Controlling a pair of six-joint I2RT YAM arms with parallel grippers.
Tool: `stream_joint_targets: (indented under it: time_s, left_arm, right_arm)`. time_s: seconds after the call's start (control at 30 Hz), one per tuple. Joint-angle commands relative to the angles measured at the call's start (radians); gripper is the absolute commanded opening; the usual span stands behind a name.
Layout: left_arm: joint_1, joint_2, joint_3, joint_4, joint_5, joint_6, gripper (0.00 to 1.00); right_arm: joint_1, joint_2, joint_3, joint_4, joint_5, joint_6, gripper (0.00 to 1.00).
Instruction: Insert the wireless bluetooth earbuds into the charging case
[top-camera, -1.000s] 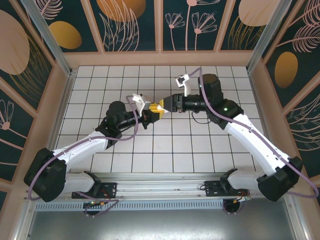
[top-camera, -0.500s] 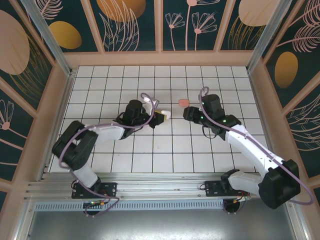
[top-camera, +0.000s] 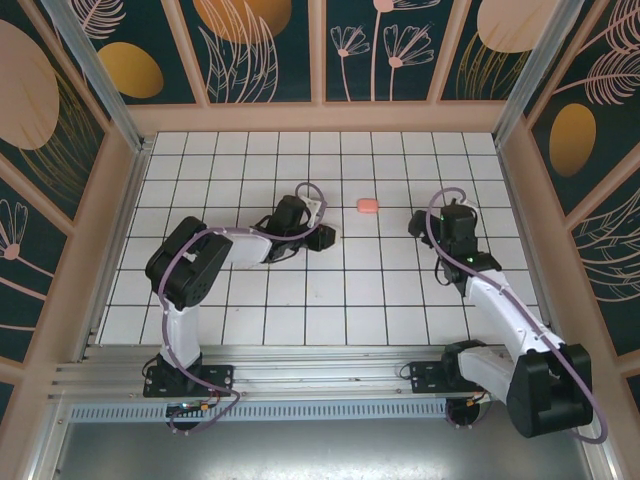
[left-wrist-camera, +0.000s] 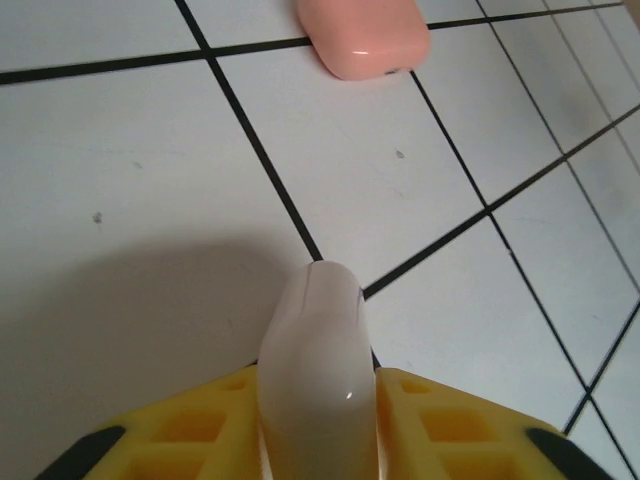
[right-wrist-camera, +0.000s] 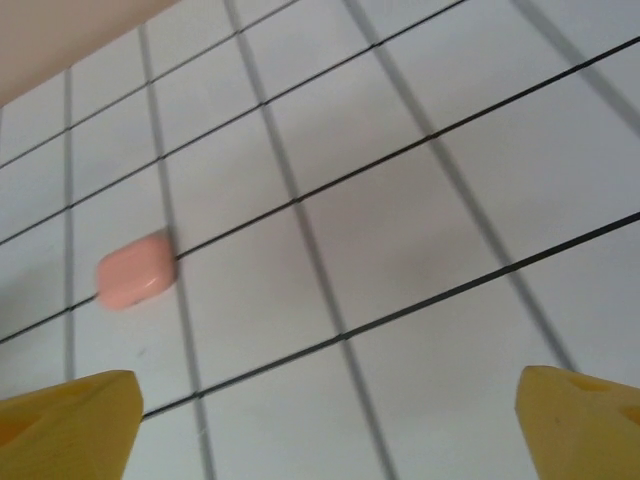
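Left gripper (left-wrist-camera: 318, 400) pinches a white charging case (left-wrist-camera: 312, 330), bottom centre; right gripper (right-wrist-camera: 330, 425) gapes wide. It should settle the case flat before releasing, clear of the pink case (left-wrist-camera: 362, 35).

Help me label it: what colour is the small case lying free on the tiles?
The case is salmon pink, clearest in the left wrist view.

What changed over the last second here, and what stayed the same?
The grippers were together at mid-table and have parted. The right gripper drew back to the right and opened wide. The pink case, not on the tiles a second ago, now lies there between the arms. The left gripper swung down low over the table. Unchanged: the white case stays between the left fingers.
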Motion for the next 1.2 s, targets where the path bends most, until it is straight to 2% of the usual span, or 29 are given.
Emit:
stream_joint_targets:
  time_s: [0.0, 0.13, 0.4, 0.53, 0.67, 0.73, 0.77, 1.03, 1.17]
  left_arm:
    - [0.003, -0.008, 0.039, -0.110, -0.080, 0.047, 0.40]
    - [0.004, -0.061, 0.065, -0.203, -0.168, 0.120, 0.54]
    - [0.018, -0.201, 0.090, -0.331, -0.325, 0.242, 0.71]
    - [0.053, -0.263, 0.077, -0.358, -0.371, 0.276, 0.77]
    - [0.111, -0.374, 0.026, -0.337, -0.414, 0.307, 0.88]
    - [0.153, -0.428, -0.021, -0.299, -0.443, 0.321, 0.97]
    - [0.170, -0.451, -0.044, -0.279, -0.457, 0.331, 0.98]
    - [0.366, -0.582, -0.341, 0.052, -0.552, 0.372, 0.98]
    - [0.400, -0.612, -0.534, 0.349, -0.562, 0.517, 0.98]
  right_arm:
    - [-0.053, -0.022, -0.063, 0.134, 0.130, -0.085, 0.99]
    - [-0.103, -0.023, -0.150, 0.253, 0.171, -0.144, 0.99]
    - [-0.122, -0.001, -0.300, 0.579, 0.166, -0.285, 0.99]
    - [-0.142, 0.047, -0.346, 0.726, 0.136, -0.331, 0.99]
    - [-0.167, 0.096, -0.386, 0.886, 0.096, -0.352, 0.99]
    - [-0.174, 0.133, -0.402, 0.972, 0.071, -0.373, 0.99]
    - [-0.176, 0.151, -0.406, 1.009, 0.060, -0.378, 0.99]
    - [-0.177, 0.330, -0.398, 1.280, -0.057, -0.397, 0.99]
    - [-0.185, 0.436, -0.367, 1.320, -0.072, -0.399, 0.99]
